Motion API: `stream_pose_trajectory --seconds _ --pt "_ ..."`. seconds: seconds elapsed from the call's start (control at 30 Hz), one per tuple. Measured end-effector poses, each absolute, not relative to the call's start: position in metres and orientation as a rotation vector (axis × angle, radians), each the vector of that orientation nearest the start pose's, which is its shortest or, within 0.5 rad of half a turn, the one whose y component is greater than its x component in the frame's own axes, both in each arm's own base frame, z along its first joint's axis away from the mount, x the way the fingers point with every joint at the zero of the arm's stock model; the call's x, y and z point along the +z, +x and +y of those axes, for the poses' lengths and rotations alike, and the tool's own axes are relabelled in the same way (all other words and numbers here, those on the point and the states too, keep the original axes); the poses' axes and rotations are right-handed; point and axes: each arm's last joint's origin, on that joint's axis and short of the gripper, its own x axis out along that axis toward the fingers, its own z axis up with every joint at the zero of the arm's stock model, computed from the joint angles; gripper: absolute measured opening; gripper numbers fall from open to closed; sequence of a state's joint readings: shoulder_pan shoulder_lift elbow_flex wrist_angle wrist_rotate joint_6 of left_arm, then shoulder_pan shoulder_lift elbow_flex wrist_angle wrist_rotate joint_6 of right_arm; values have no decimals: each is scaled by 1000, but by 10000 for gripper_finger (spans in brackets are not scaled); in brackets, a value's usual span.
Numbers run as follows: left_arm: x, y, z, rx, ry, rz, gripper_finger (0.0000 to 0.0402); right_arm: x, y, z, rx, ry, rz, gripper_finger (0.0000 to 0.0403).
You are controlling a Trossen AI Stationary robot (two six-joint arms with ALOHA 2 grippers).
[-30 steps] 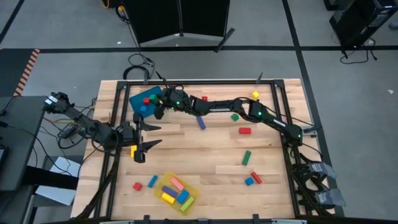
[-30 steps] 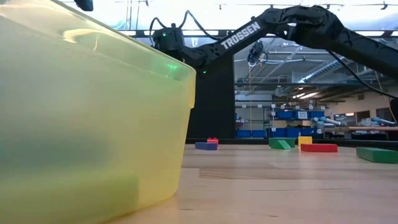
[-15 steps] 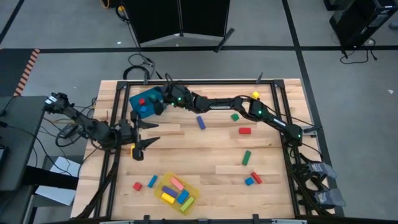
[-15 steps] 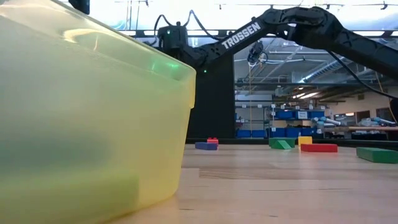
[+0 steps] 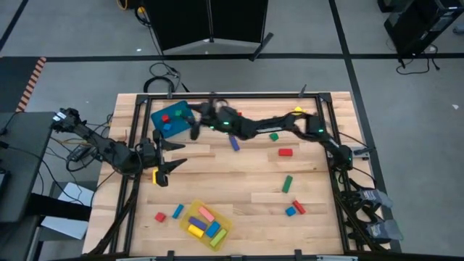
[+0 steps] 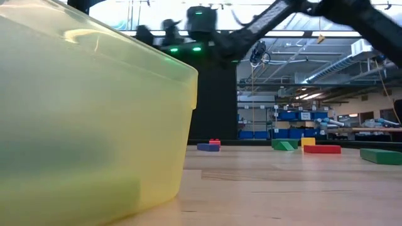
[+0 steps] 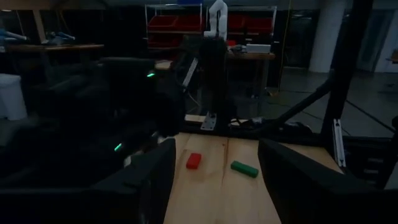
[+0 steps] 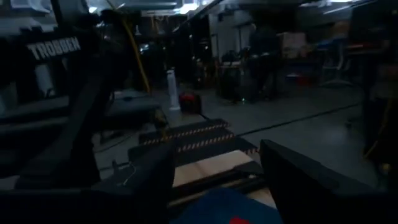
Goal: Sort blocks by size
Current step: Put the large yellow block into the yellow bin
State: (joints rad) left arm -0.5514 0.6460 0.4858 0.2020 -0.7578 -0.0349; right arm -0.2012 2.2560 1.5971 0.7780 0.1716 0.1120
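Wooden bench (image 5: 239,181), blocks scattered: blue bar (image 5: 233,142) near the middle of the far half; red bar (image 5: 286,152) and green bar (image 5: 287,183) toward the right edge; yellow cube (image 5: 297,111) at the far right corner. Several blocks are held in the yellow tray (image 5: 206,225) at the near edge and in the blue bin (image 5: 168,119) at the far left corner. Right gripper (image 5: 194,129) is seen beside the bin, fingers spread, nothing held. Left gripper (image 5: 172,155) is parked at the left edge, fingers wide, empty.
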Motion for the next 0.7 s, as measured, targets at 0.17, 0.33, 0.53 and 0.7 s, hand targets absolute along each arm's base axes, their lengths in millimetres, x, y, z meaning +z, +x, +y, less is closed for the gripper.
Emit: stream_pose_trajectory --seconds 0.17,0.33,0.53,0.7 --pt "285 138 -60 227 -54 -26 237 217 435 -90 -437 91 -109 238" --pt "284 139 -57 278 -105 -30 237 226 369 -66 -529 45 -107 238" --pt "278 140 -55 301 -177 10 237 232 307 -42 -619 18 -124 238" --pt "268 147 -57 323 -208 63 237 225 272 -25 -615 27 -110 238"
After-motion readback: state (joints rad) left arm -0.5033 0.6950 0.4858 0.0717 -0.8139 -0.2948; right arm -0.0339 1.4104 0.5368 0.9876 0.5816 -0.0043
